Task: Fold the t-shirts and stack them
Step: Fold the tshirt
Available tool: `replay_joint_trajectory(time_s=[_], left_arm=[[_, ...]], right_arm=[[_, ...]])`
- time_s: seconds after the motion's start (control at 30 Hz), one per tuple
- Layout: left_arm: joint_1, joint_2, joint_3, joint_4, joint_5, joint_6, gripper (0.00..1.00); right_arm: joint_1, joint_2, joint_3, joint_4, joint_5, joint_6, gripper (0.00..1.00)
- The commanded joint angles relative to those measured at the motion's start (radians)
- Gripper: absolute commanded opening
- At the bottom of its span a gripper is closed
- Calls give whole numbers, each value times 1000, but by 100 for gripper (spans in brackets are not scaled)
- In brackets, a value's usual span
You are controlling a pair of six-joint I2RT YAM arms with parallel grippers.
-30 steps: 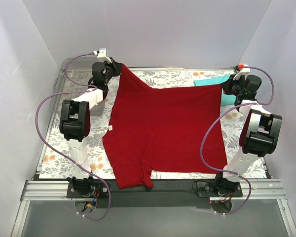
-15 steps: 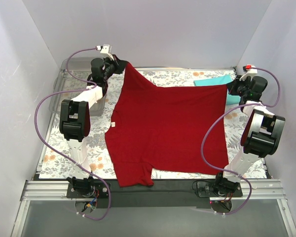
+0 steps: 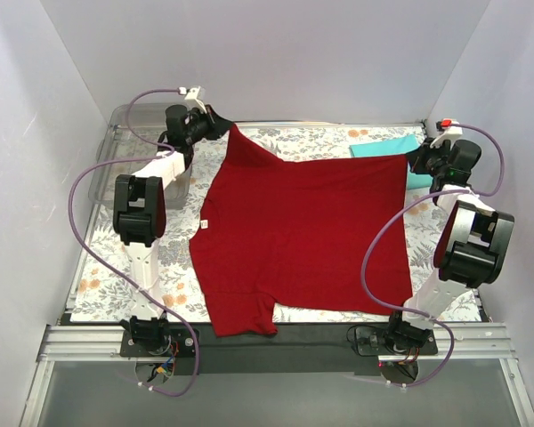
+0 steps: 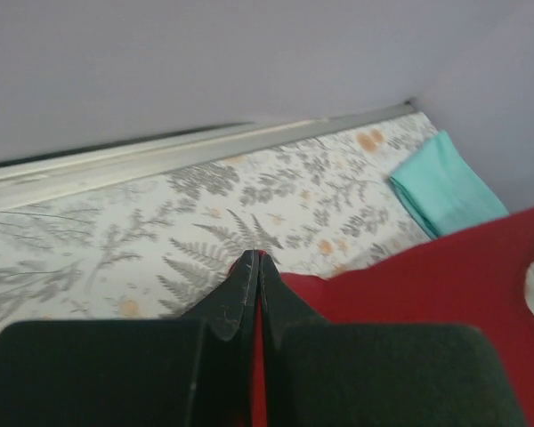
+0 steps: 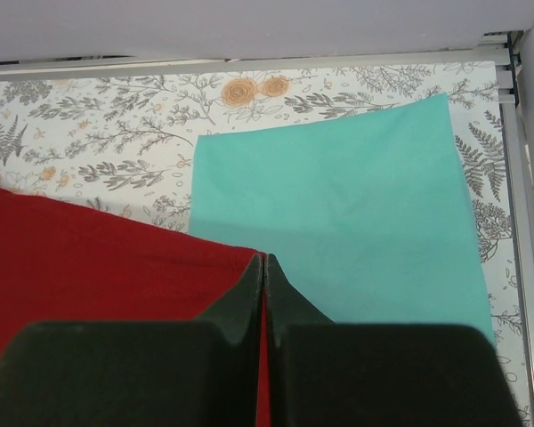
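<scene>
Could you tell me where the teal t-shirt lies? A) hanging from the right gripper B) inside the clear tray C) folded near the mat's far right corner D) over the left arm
C: the teal t-shirt lies folded flat on the floral mat, far right.

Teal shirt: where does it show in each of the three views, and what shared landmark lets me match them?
Top external: teal shirt lies far right, partly hidden by the red shirt.
Left wrist: teal shirt sits right of middle, beyond the red cloth.
Right wrist: teal shirt fills the middle and right.
Shared landmark: the orange flowers printed on the mat, just beyond its far edge.
</scene>
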Motion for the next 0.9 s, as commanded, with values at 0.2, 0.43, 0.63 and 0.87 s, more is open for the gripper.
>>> replay_joint_trajectory(time_s=[0.2, 0.43, 0.63, 0.87], left_arm=[[-118, -10, 34, 62, 344, -90, 0], [-173, 7, 50, 71, 391, -117, 0], [-221, 16, 58, 82, 381, -120, 0], [-183, -54, 8, -4, 122, -2, 0]], right_arm=[[-12, -103, -29, 60, -1, -7, 1], [-37, -127, -42, 60, 19, 13, 1], [-49, -170, -78, 60, 140, 10, 1], [-61, -158, -82, 52, 122, -5, 1]])
